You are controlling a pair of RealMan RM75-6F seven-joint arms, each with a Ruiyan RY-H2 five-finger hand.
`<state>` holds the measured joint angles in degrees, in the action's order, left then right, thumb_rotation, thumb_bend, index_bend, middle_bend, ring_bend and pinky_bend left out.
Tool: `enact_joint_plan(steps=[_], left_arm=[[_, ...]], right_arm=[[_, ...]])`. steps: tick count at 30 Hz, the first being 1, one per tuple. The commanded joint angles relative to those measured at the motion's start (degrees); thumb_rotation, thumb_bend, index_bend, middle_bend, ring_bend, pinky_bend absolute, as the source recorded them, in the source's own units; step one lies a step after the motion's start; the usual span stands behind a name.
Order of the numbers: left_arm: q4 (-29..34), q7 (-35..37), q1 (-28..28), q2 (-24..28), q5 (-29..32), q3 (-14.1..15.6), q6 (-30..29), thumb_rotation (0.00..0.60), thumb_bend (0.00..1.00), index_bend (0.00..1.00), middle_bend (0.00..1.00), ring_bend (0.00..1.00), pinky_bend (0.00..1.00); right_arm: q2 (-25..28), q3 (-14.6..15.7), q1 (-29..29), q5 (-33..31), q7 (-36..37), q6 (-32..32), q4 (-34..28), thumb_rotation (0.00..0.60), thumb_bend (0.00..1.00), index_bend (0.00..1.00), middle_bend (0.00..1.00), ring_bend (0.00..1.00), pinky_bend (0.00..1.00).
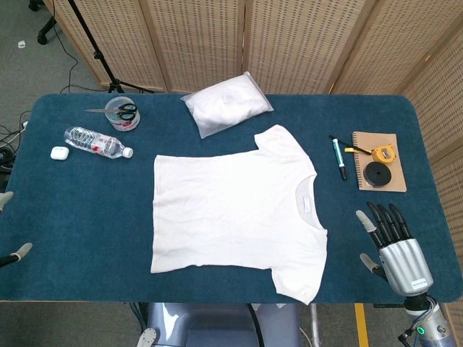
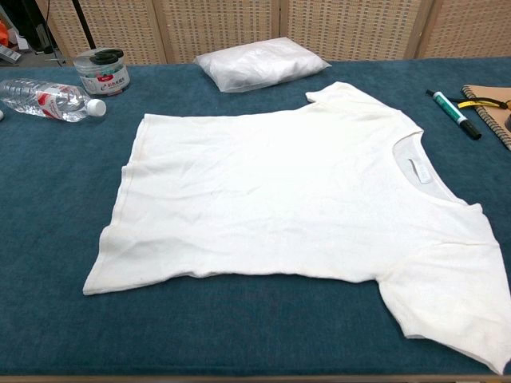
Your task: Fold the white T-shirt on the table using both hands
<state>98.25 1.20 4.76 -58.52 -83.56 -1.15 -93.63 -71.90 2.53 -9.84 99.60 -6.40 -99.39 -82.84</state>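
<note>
Lying flat and unfolded at the middle of the blue surface (image 1: 72, 217): one white T-shirt (image 1: 231, 206), collar to the right, hem to the left, both sleeves spread, so every edge is reachable for a first fold; no fold is made yet, by my judgement. My right hand (image 1: 391, 242) hovers at the near right, just beside the near sleeve but apart from it, fingers apart and straight, holding nothing, placed, I judge, to take that side of the shirt. My left hand (image 1: 11, 228) shows only as fingertips at the near left edge, well apart from the hem; whether it is spread or curled I cannot tell. Kept clear of the shirt, far left: water bottle (image 1: 96, 142), clear plastic jar with scissors (image 1: 121, 113), small white case (image 1: 59, 152). Far centre: bagged white cloth (image 1: 226, 103). Right: marker (image 1: 338, 157), notebook (image 1: 379, 160) carrying a tape measure (image 1: 383, 152) and a black disc (image 1: 378, 174).
</note>
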Motion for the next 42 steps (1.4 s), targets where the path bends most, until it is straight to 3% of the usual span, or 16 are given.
enact_joint_plan(steps=[1, 5, 10, 14, 20, 27, 42], left_arm=[[1.11, 0.65, -0.39, 0.96, 0.50, -0.04, 0.88, 0.600, 0.00, 0.00, 0.00, 0.00, 0.00], [1.72, 1.13, -0.37, 1.74, 0.83, -0.20, 2.32, 0.600, 0.00, 0.00, 0.00, 0.00, 0.00], [1.84, 1.49, -0.49, 2.04, 0.50, -0.53, 2.88, 0.600, 0.00, 0.00, 0.00, 0.00, 0.00], [1.62, 1.41, -0.18, 2.04, 0.82, -0.74, 4.26, 0.600, 0.00, 0.00, 0.00, 0.00, 0.00], [2.04, 0.40, 0.05, 1.83, 1.36, -1.20, 5.42, 0.600, 0.00, 0.00, 0.00, 0.00, 0.00], [1.90, -0.18, 0.39, 1.58, 1.04, -0.97, 7.04, 0.600, 0.00, 0.00, 0.00, 0.00, 0.00], [1.61, -1.14, 0.56, 1.03, 0.97, -1.17, 8.53, 0.600, 0.00, 0.00, 0.00, 0.00, 0.00]], right_arm=[[0.16, -1.30, 1.29, -1.30, -1.51, -0.71, -1.33, 0.600, 0.00, 0.00, 0.00, 0.00, 0.00], [0.95, -1.16, 1.48, -1.14, 0.11, 0.51, -1.38, 0.600, 0.00, 0.00, 0.00, 0.00, 0.00], [2.92, 1.79, -0.30, 1.79, 6.83, 5.72, -0.36, 0.600, 0.00, 0.00, 0.00, 0.00, 0.00], [0.90, 3.78, -1.91, 7.14, 12.94, 6.00, 7.31, 0.600, 0.00, 0.03, 0.00, 0.00, 0.00], [-4.91, 7.63, -3.34, 13.82, 19.98, 5.57, 20.85, 0.600, 0.00, 0.15, 0.01, 0.00, 0.00], [-9.68, 9.38, -3.82, 16.00, 20.56, 6.23, 28.36, 0.600, 0.00, 0.21, 0.04, 0.00, 0.00], [-16.94, 10.12, -5.85, 15.63, 19.77, 9.45, 35.04, 0.600, 0.00, 0.27, 0.07, 0.00, 0.00]])
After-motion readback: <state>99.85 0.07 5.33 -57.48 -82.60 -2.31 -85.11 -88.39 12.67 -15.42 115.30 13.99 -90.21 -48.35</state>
